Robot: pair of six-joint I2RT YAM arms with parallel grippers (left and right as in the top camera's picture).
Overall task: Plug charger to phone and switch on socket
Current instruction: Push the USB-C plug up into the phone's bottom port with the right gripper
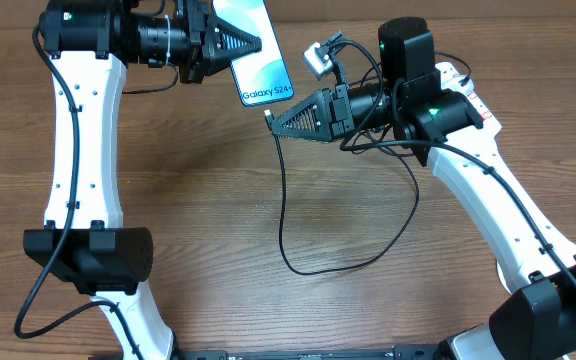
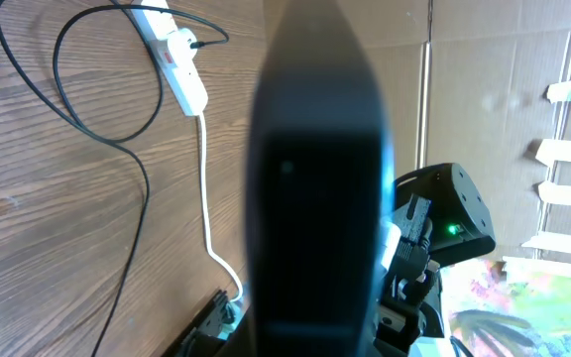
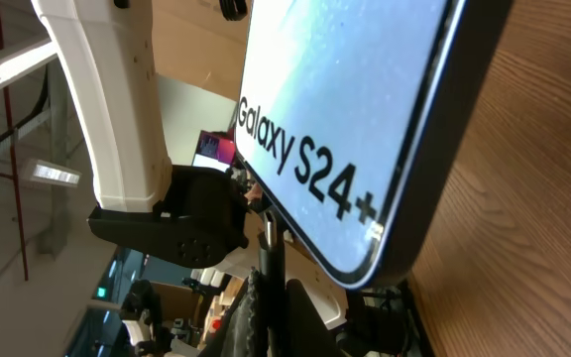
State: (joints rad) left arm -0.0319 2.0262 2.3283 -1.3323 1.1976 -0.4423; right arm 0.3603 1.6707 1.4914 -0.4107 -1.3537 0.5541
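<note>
Blurred and dark, the phone (image 2: 315, 198) fills the middle of the left wrist view, so close that the left tool's own fingers cannot be made out there. The overhead view settles it: the left tool (image 1: 248, 44) is clamped on the phone, whose lower edge points away from it toward the right tool (image 1: 274, 118). That one is pinched narrow on the charger (image 1: 282, 200) near its connector tip, which sits just ahead of its fingers and close under the phone's lower edge; whether tip and phone touch cannot be told. Behind the right tool the black cable drops away and loops across the bench (image 1: 198, 190) back toward the right arm. The right wrist view shows the lit screen large above its fingers, reading "Galaxy S24+", with the left arm's white link (image 3: 107, 99) beyond. Only the left wrist view shows the socket (image 2: 179, 58) plainly. It lies flat on the bench well beyond the left tool, with its thick white cord (image 2: 206, 188) running back and the black cable curling beside it. The bench is brown wood grain, and cardboard panels (image 2: 484, 69) stand past its edge.
</note>
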